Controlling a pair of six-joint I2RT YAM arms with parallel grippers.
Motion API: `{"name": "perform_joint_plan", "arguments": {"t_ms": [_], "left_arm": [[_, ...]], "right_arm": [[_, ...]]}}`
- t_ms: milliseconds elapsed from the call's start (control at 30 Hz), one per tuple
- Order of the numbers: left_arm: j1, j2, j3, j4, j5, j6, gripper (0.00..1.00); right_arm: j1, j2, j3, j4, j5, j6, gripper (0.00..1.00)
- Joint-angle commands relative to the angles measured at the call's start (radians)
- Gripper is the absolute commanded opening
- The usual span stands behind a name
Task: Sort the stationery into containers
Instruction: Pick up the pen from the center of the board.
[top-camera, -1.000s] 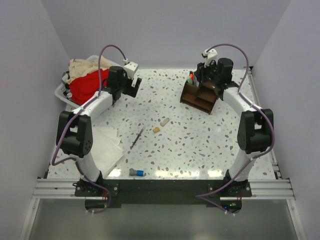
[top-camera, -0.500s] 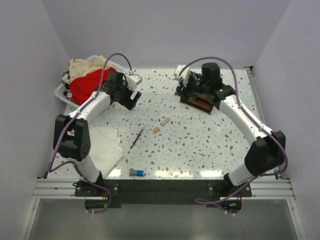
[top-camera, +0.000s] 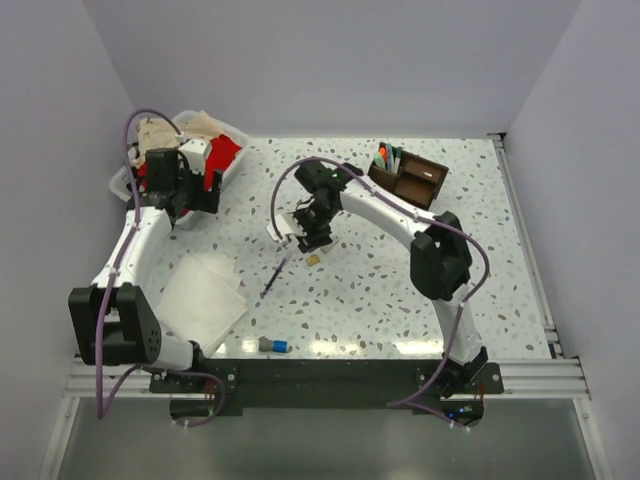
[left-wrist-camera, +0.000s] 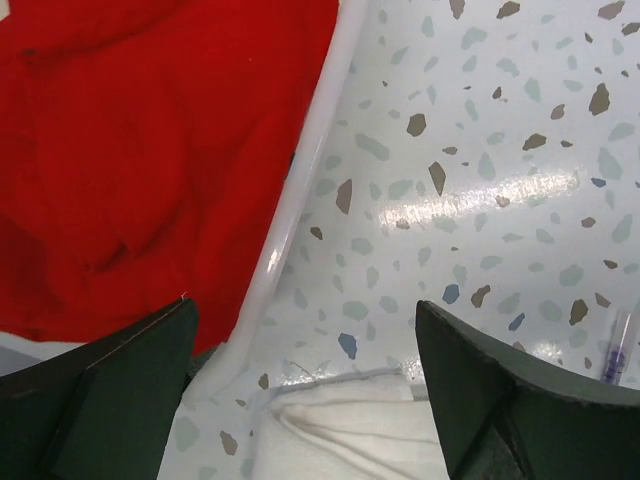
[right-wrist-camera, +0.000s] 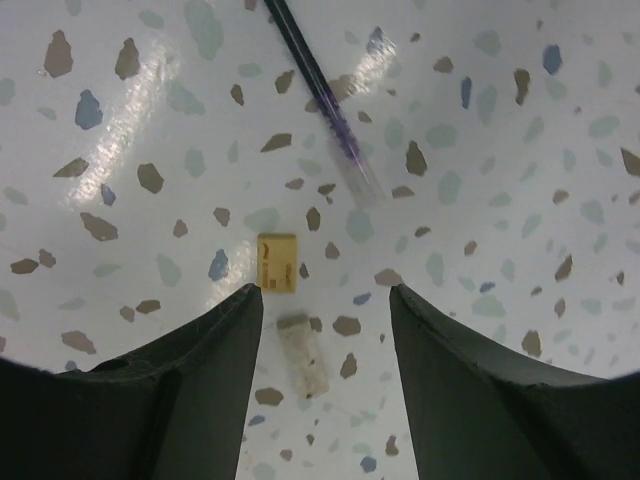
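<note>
The dark brown organizer (top-camera: 410, 176) stands at the back right with an orange highlighter and pens (top-camera: 385, 156) in one compartment. My right gripper (top-camera: 308, 232) is open and empty, low over the table middle. In the right wrist view (right-wrist-camera: 325, 305) a pale eraser (right-wrist-camera: 302, 366) lies between its fingers, a tan eraser (right-wrist-camera: 277, 263) just beyond the tips, and a slim dark pen (right-wrist-camera: 320, 95) farther on. The top view shows the pen (top-camera: 275, 275), tan eraser (top-camera: 313, 260) and a grey-blue stub (top-camera: 272, 345). My left gripper (top-camera: 190, 200) is open and empty (left-wrist-camera: 300, 335) by the basket.
The white basket (top-camera: 125, 185) with red (left-wrist-camera: 150, 130) and beige clothes sits at the back left; its rim (left-wrist-camera: 300, 180) runs under the left gripper. A white folded cloth (top-camera: 205, 290) lies front left, its edge (left-wrist-camera: 350, 430) between the left fingers.
My right arm swung from the organizer to the table middle and came down over the erasers. My left arm moved left to the basket's edge.
</note>
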Motion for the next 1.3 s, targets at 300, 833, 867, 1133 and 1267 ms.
{"name": "perform_joint_plan", "arguments": {"t_ms": [300, 833, 867, 1133, 1267], "left_arm": [[0.053, -0.470, -0.248, 0.118, -0.010, -0.083, 0.96], [0.053, -0.576, -0.302, 0.141, -0.039, -0.115, 0.98], [0.053, -0.575, -0.303, 0.144, -0.041, -0.119, 0.98], [0.054, -0.563, -0.297, 0.141, -0.024, -0.122, 0.98], [0.054, -0.540, -0.276, 0.146, -0.011, -0.108, 0.99]], "right_arm": [[0.190, 0.192, 0.208, -0.114, -0.024, -0.116, 0.52], [0.245, 0.322, 0.275, -0.083, 0.113, -0.139, 0.40], [0.244, 0.327, 0.270, -0.078, 0.122, -0.139, 0.39], [0.245, 0.345, 0.212, -0.005, 0.197, -0.145, 0.22], [0.242, 0.350, 0.201, -0.021, 0.222, -0.156, 0.10]]}}
